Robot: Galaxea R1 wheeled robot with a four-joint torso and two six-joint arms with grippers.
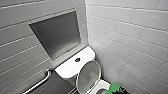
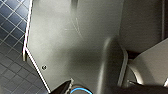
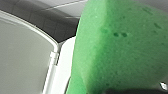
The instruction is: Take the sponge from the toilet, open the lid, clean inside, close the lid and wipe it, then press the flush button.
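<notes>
The head camera sits high and looks steeply down into the corner of two tiled walls (image 1: 130, 30), taking in the toilet (image 1: 72, 66) from above at a middling distance, with the raised lid (image 1: 88, 76) and the sponge (image 1: 113, 88) at its lower edge. The right wrist camera is pressed very near that sponge (image 3: 120, 47) and looks past it at the lid's grey inner face (image 3: 22, 57); these two views share both. The left wrist camera faces a grey panel (image 2: 75, 37) close up, with dark tiled floor (image 2: 10, 25) beyond.
</notes>
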